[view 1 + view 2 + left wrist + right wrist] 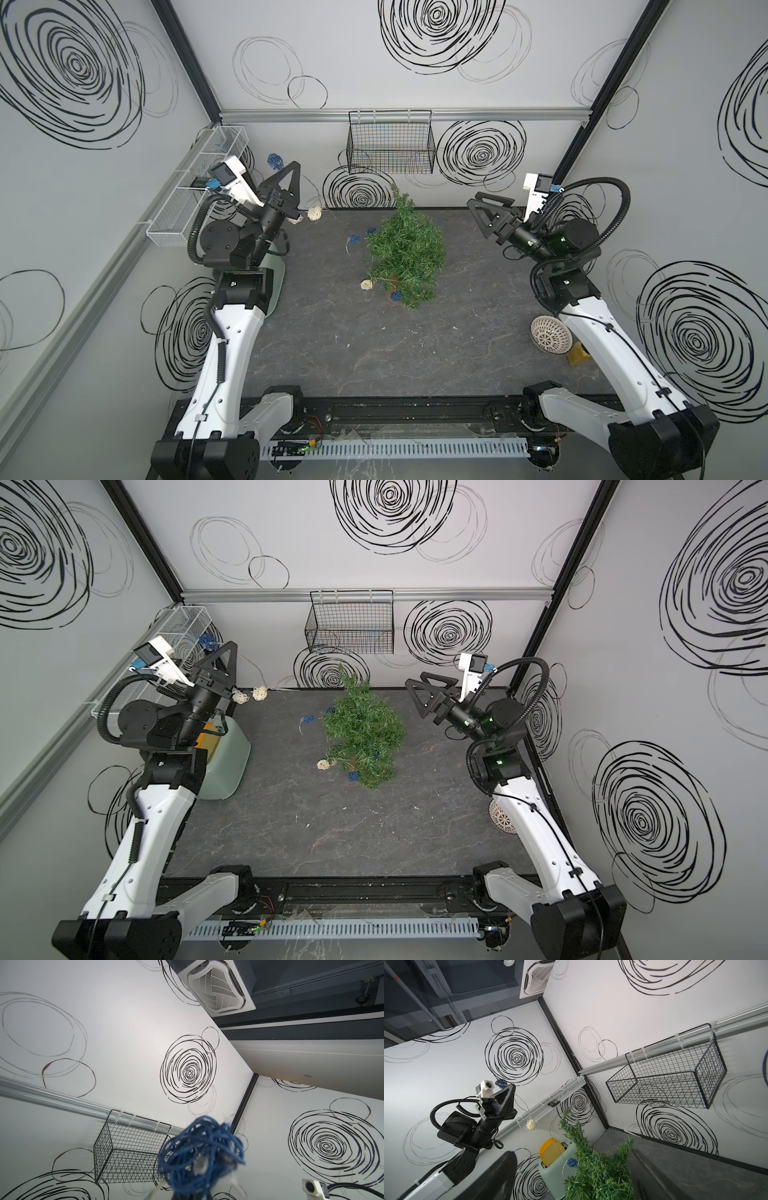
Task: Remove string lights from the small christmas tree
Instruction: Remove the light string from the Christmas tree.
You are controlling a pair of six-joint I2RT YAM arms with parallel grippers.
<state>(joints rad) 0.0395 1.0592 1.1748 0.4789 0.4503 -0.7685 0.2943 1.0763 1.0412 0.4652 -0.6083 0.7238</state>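
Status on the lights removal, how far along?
Partly done: one end of the string lights hangs clear of the small christmas tree. In hand: the raised left gripper is shut on a blue ball. Left: a cream ball and blue ones around the tree's base; right gripper open, empty.

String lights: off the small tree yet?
Partly. Fingers of the left gripper hold one dark blue woven ball of the pale-wire string lights aloft; others sit among the small green christmas tree branches.
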